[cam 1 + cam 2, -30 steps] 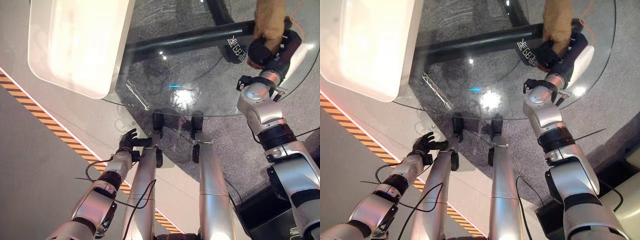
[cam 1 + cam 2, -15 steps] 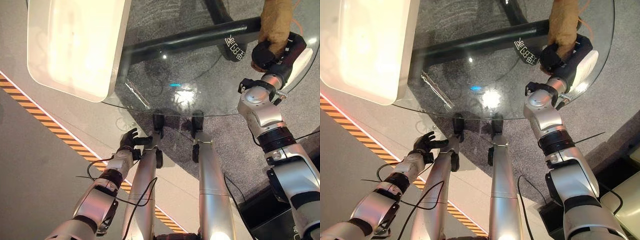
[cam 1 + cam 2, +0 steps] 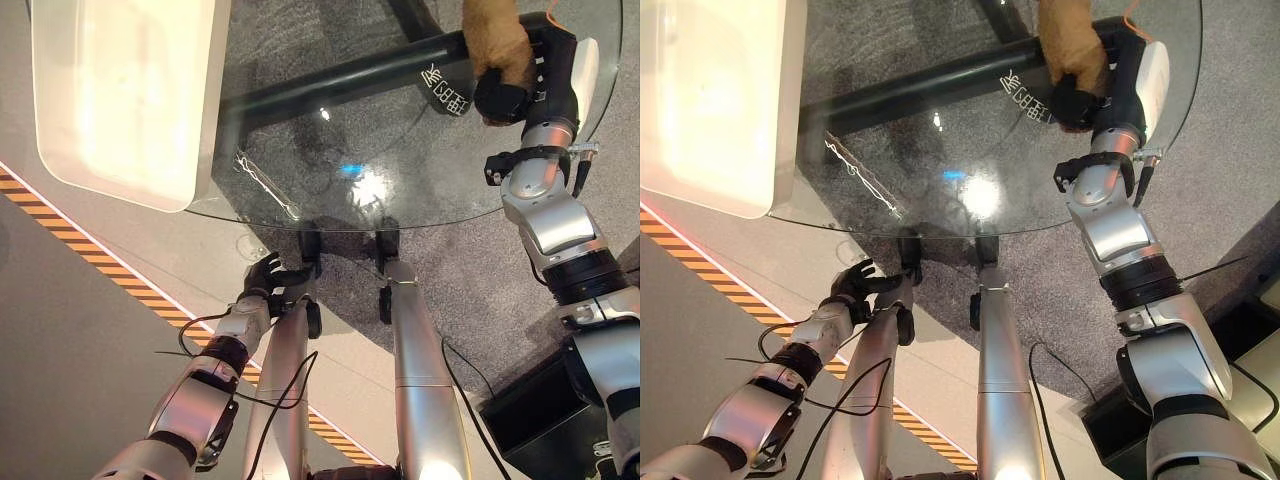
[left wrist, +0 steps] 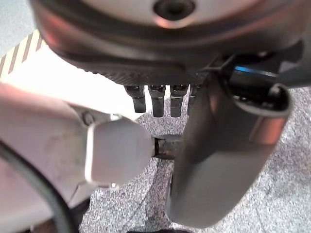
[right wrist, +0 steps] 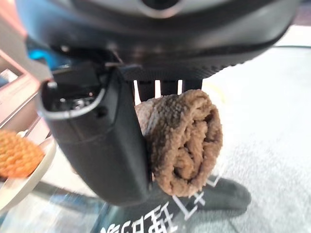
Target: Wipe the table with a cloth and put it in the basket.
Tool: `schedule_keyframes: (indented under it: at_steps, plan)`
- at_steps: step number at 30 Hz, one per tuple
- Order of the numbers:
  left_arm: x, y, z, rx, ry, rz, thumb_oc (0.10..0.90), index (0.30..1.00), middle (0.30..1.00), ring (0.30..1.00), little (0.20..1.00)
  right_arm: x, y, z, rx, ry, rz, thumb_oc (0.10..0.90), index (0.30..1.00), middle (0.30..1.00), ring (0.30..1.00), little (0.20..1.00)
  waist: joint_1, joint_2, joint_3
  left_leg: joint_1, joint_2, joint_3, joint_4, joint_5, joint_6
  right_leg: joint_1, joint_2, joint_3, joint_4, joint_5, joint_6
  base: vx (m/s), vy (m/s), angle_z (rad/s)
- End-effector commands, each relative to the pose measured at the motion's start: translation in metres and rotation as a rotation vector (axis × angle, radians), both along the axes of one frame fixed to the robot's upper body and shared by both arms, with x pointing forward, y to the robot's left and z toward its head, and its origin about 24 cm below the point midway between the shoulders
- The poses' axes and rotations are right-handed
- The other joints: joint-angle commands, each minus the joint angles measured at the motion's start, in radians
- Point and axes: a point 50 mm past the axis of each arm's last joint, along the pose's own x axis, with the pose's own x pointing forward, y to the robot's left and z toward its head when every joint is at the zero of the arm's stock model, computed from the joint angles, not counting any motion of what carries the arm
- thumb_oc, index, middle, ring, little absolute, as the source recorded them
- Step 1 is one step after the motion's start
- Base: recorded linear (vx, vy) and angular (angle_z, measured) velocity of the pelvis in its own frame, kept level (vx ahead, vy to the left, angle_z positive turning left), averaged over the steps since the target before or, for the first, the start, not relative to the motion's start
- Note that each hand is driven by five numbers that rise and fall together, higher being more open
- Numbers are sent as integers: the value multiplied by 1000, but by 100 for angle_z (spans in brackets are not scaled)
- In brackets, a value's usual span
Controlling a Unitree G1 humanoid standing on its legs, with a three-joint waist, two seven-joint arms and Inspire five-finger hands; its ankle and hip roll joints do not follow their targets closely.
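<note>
Two hands show: the left hand [image 3: 266, 281] hangs low beside the round glass table [image 3: 300, 150] with loosely spread fingers holding nothing, while the right hand [image 3: 505, 95], over the table's far right part, grips the rolled brown terry cloth [image 5: 182, 141] between thumb and fingers.

brown cloth [image 5: 182, 141]; clear glass table [image 3: 330, 130]; white tray [image 3: 120, 95]; orange-black striped floor tape [image 3: 90, 262].

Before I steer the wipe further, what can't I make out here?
- Brown terry cloth: far end cut off by the eye views' top edge.
- Right hand: fingers buried in the cloth roll, in the wrist view too.
- White rectangular tray: contents washed out by glare.
- Round glass table: far rim out of frame.
</note>
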Motion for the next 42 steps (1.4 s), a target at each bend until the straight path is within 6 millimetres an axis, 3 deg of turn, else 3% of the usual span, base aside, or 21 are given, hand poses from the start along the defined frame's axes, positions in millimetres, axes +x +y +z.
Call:
schedule_keyframes:
  at_steps: [1, 15, 37, 42]
  plan:
    - [-26, 11, -31, 36, 59, 46, 800, 900, 900, 900, 900, -4, 77, -47, -181, 221, 376, 100, 300, 300, 300, 200, 29, 57, -18, -4, -19, 2, 14, -69, 26, -30, -1, 30, -76, 45, 56, 0, 0, 0]
    - [-31, 22, -31, 81, 18, 22, 800, 900, 900, 900, 900, -11, 100, -91, -285, 449, 593, 100, 300, 300, 300, 200, 56, 48, -18, -14, -19, -9, 26, -63, 20, -26, -11, 11, -72, 50, 55, -8, -30, 2]
    - [-33, 29, -31, 118, 8, 8, 800, 900, 900, 900, 900, -13, 109, -103, -323, 549, 677, 100, 300, 300, 300, 200, 74, 32, -18, -32, -29, -32, 39, -65, 17, -37, -9, 7, -64, 53, 56, 0, -7, 2]
    - [-33, 30, -32, 120, 10, 4, 800, 900, 900, 900, 900, -18, 120, -102, -265, 543, 781, 100, 300, 300, 300, 200, 75, 33, -18, -33, -30, -32, 42, -64, 18, -38, -7, 10, -64, 55, 57, 0, 0, 0]
